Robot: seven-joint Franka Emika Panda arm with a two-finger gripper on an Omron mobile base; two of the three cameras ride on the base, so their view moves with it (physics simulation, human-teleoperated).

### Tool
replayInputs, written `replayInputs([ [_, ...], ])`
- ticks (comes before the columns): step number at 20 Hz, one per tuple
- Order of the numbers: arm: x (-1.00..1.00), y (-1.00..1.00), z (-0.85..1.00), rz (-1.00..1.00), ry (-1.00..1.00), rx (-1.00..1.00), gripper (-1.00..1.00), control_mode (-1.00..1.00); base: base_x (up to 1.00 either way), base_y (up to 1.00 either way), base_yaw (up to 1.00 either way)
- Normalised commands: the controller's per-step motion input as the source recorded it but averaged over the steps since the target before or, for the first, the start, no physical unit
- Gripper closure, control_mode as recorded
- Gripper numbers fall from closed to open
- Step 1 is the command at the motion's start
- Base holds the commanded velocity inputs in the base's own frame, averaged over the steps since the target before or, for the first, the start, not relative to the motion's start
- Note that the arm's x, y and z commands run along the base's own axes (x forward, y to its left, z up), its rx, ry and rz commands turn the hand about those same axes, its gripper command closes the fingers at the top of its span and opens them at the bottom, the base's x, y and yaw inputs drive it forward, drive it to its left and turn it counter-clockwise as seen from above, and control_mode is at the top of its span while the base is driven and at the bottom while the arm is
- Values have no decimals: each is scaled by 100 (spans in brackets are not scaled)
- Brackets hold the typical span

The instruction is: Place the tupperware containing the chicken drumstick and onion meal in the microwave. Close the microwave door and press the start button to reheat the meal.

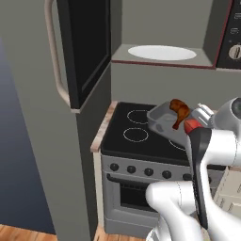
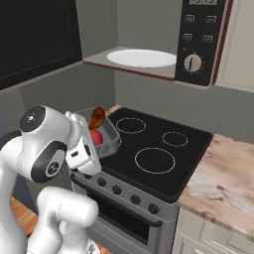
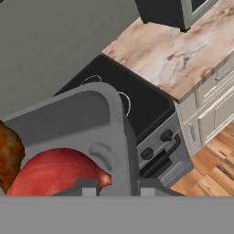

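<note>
Gripper (image 3: pixel 118 187) clamped on the rim of the tub (image 1: pixel 162 118), jaws narrow, one tip on each side of the wall in the hand view. Tub is held in the air above the stove (image 1: pixel 141 136), over the stove's near left part, tilted a bit in the left base view; not touching the cooktop as far as can be told. Drumstick (image 1: pixel 179 111) sits in the tub, sticking up over its rim; in the right base view it shows at 12 o'clock of the onion (image 2: pixel 95 137). Onion is red, lies in the tub's end closest to the gripper, just beside the drumstick; in the hand view it is at 7 o'clock, right against the finger tips. Microwave (image 2: pixel 198 44) hangs above the stove, cavity open, white plate (image 1: pixel 161 52) lying inside, at 12 o'clock of the tub in the left base view. Button panel with a round dial at the cavity's right side. Door (image 1: pixel 84 47) swung fully open to the left, black glass facing in, pale curved handle (image 1: pixel 54 61) on its outer edge, at 10 o'clock of the tub. Tub is below the cavity floor level, well apart from the plate. Stove has a black top with white burner rings, a row of knobs on its front. Marbled desk (image 2: pixel 223 173) to the stove's right, at 4 o'clock of the tub in the right base view, pale cabinets beneath. Wood floor below.
</note>
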Motion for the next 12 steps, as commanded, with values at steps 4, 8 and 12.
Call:
replayInputs([
  [4, 0, 0, 0, 0, 0, 0, 100, 100, 26, -25, 15],
  [8, 0, 0, 0, 0, 0, 0, 100, 100, 14, -22, 9],
  [12, 3, -2, 0, 0, 0, 0, 100, -100, 0, -3, 0],
])
